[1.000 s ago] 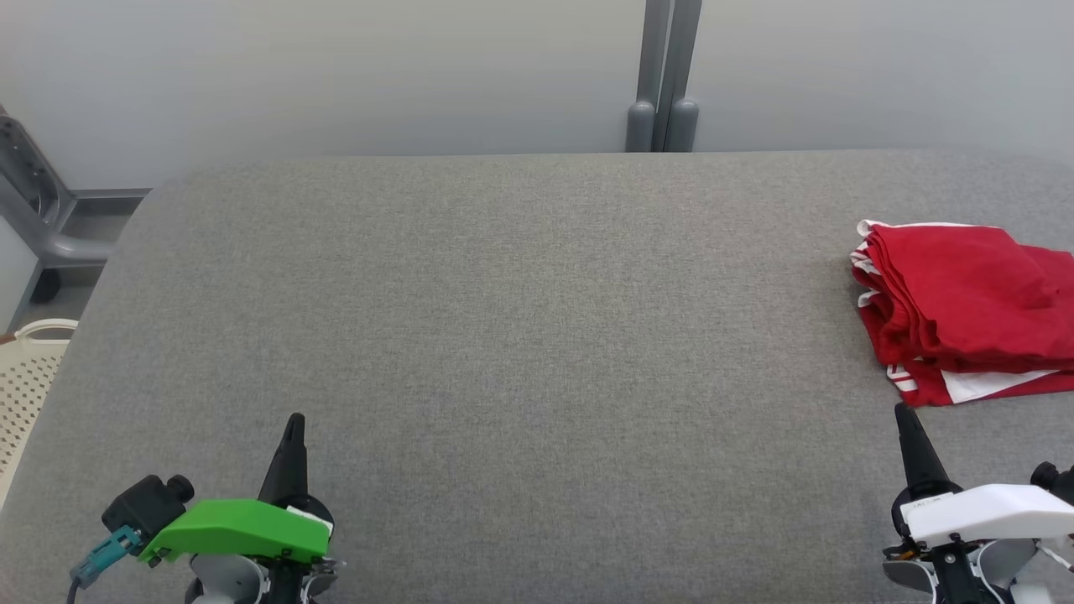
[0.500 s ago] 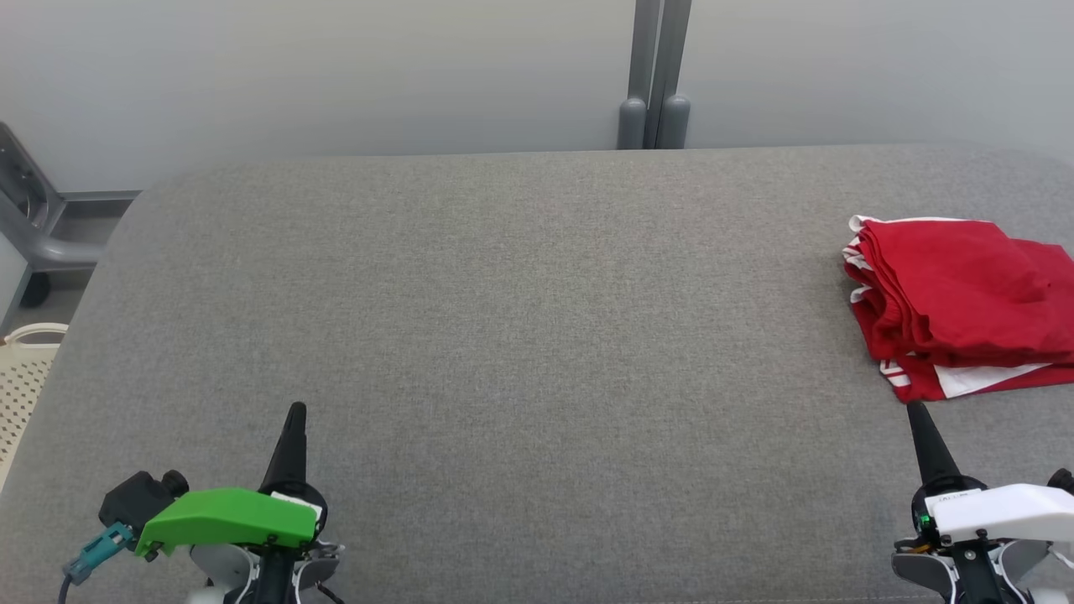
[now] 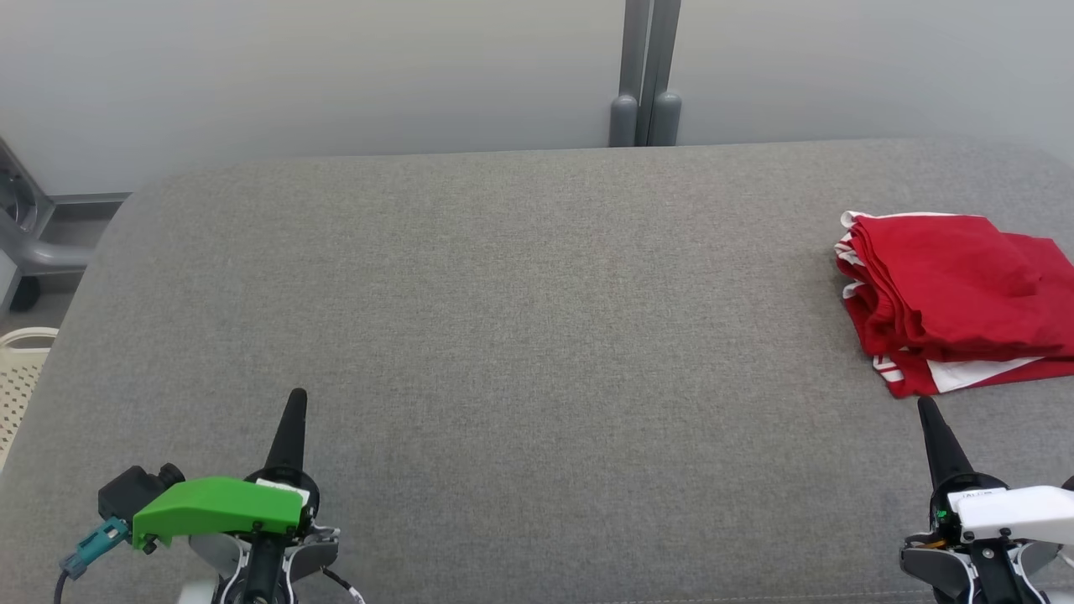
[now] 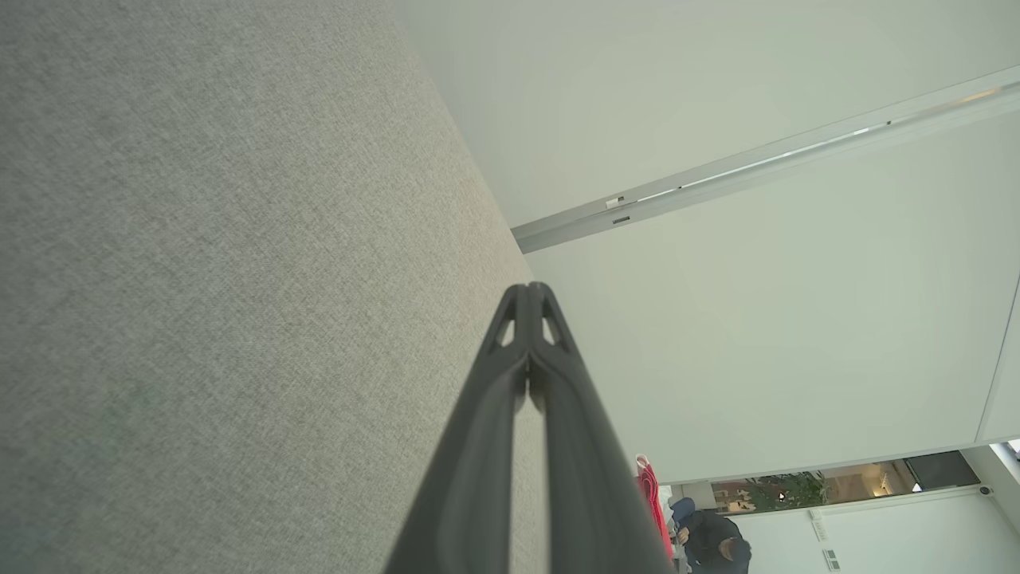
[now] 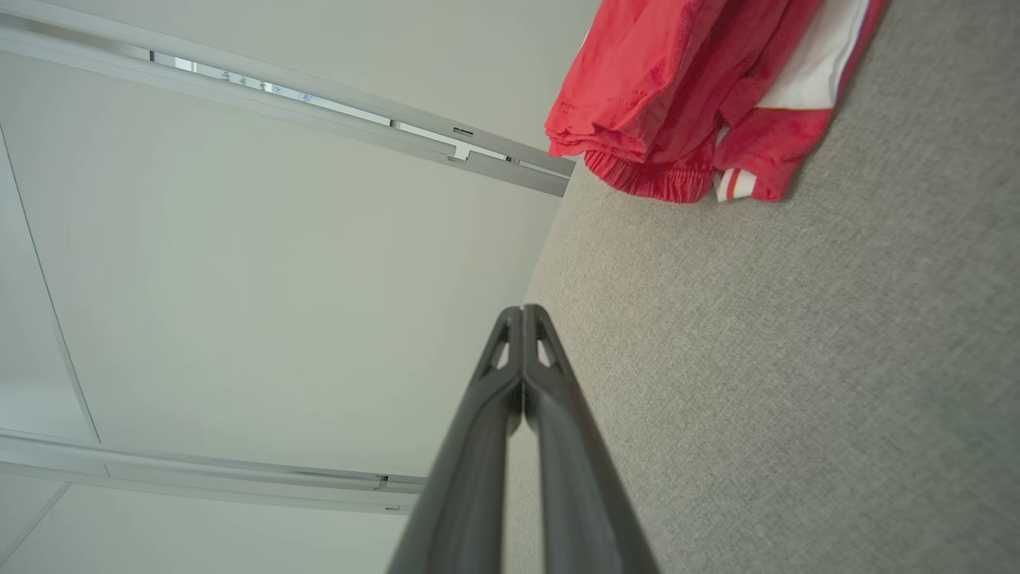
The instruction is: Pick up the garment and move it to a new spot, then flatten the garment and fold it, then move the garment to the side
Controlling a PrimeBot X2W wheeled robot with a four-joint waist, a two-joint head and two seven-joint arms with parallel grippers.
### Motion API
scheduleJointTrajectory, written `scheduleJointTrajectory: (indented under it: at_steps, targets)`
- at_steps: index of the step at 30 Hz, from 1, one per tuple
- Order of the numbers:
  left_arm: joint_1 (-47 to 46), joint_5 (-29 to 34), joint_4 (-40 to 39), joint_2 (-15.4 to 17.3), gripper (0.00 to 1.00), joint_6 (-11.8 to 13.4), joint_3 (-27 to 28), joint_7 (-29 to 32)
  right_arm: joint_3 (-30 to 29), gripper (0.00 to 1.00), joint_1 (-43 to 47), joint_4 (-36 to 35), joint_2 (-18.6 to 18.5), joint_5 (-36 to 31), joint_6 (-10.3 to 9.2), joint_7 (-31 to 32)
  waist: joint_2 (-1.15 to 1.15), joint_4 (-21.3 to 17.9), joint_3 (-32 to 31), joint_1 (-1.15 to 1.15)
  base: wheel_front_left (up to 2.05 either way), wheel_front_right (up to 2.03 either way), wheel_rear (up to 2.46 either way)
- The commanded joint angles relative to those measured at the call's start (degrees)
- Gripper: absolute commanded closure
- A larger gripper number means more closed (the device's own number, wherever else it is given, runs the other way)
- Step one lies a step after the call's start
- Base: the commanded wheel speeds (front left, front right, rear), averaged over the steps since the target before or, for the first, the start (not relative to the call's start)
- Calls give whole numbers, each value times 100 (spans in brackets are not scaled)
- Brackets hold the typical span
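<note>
The garment [image 3: 956,294] is red with white trim, folded into a stack at the far right of the grey table [image 3: 520,319]; its right part runs past the picture's edge. The right wrist view shows the garment [image 5: 685,104] at the upper right, ahead of the fingers. My right gripper [image 3: 925,407] is shut and empty, its tip just short of the garment's near edge. At the lower left my left gripper [image 3: 297,396] is shut with nothing in it, far from the garment. A thin red strip of the garment [image 4: 649,498] shows far off in the left wrist view.
A pale wall with a grey post [image 3: 644,75] stands behind the table. A cream perforated basket [image 3: 17,377] and a grey metal frame [image 3: 33,243] sit off the table's left end. A person [image 4: 709,542] shows far away in the left wrist view.
The head camera has shifted, so the whole scene sits further left and slightly up. Both grippers have stayed shut and sit a little higher in view. The garment lies as before.
</note>
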Motion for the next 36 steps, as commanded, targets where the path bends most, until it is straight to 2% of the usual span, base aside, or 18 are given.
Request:
scheduleJointTrajectory:
  at_steps: [1,9,36]
  targets:
    - [-167,-113,-23,-19,100,-24,27,33,-39,100,42,-71,-37,133,2,31,0,-7,3,0,0,0,0]
    - [-235,-668,-15,-54,100,-75,84,177,-128,100,68,-122,-40,685,2,130,0,-69,24,0,0,0,0]
    - [-365,-1673,3,-117,100,-159,173,440,-295,100,116,-207,-46,1722,2,317,0,-203,71,0,0,0,0]
